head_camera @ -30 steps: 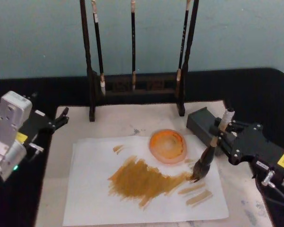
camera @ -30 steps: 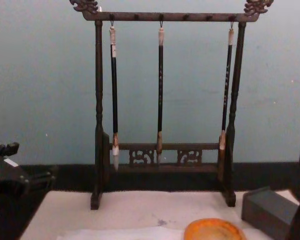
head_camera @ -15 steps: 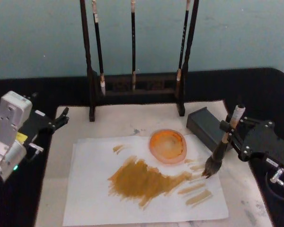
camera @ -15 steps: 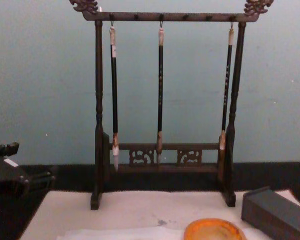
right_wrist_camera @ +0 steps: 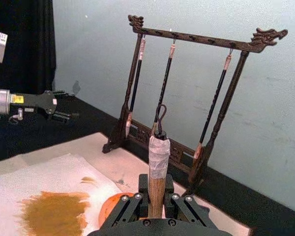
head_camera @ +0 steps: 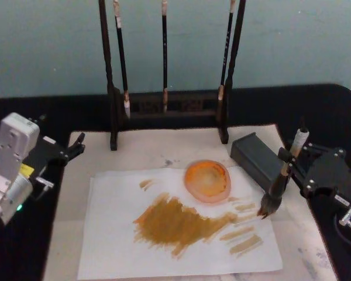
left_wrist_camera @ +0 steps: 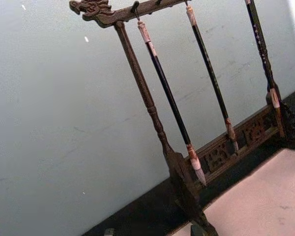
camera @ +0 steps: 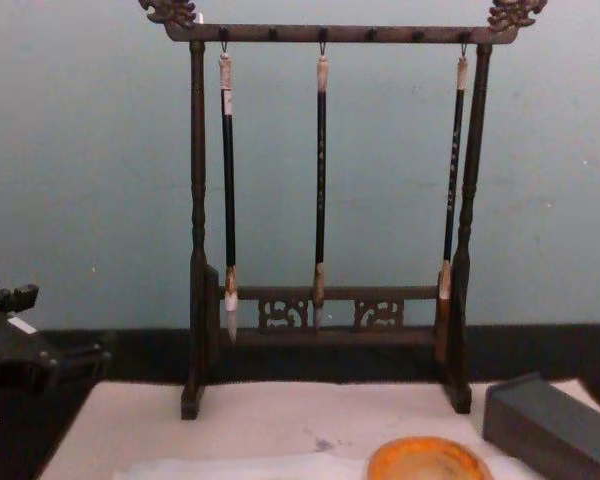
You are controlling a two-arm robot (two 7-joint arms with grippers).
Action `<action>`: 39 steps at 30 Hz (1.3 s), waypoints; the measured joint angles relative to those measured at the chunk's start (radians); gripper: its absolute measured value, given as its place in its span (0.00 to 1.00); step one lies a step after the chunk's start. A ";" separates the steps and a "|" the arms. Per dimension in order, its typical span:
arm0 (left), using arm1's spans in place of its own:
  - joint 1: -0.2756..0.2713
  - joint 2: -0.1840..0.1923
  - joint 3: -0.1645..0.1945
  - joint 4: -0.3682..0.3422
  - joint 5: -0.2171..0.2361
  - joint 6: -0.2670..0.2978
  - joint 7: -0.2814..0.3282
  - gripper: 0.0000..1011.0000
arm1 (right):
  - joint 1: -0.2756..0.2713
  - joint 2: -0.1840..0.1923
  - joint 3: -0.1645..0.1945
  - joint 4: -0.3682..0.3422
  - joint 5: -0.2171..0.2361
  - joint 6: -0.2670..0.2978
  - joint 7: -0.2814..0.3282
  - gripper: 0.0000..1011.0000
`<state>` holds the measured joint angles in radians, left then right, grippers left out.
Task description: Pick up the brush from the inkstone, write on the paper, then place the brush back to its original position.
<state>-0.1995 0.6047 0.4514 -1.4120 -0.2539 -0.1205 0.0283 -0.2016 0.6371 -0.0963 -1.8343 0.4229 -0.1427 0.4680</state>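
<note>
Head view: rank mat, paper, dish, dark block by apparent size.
1. Mat, by outline; the paper covers much of it.
2. Paper.
3. Dish and block: they look about alike, so I won't rank them.

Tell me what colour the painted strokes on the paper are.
Ochre, a yellowish brown: the strokes on the white paper show best in the head view.
</note>
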 joint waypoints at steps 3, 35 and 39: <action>0.000 0.000 0.000 0.000 0.000 0.000 0.000 1.00 | 0.000 -0.002 0.003 -0.001 -0.006 0.000 0.000 0.17; 0.000 0.000 0.000 0.000 0.000 0.000 0.000 1.00 | 0.286 -0.168 -0.077 0.222 0.132 -0.004 0.041 0.17; 0.000 0.000 0.000 0.000 0.000 0.000 0.000 1.00 | 0.332 -0.195 -0.088 0.275 0.181 0.024 0.041 0.17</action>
<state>-0.1995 0.6047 0.4514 -1.4120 -0.2539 -0.1205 0.0283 0.1307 0.4426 -0.1839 -1.5597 0.6035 -0.1182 0.5093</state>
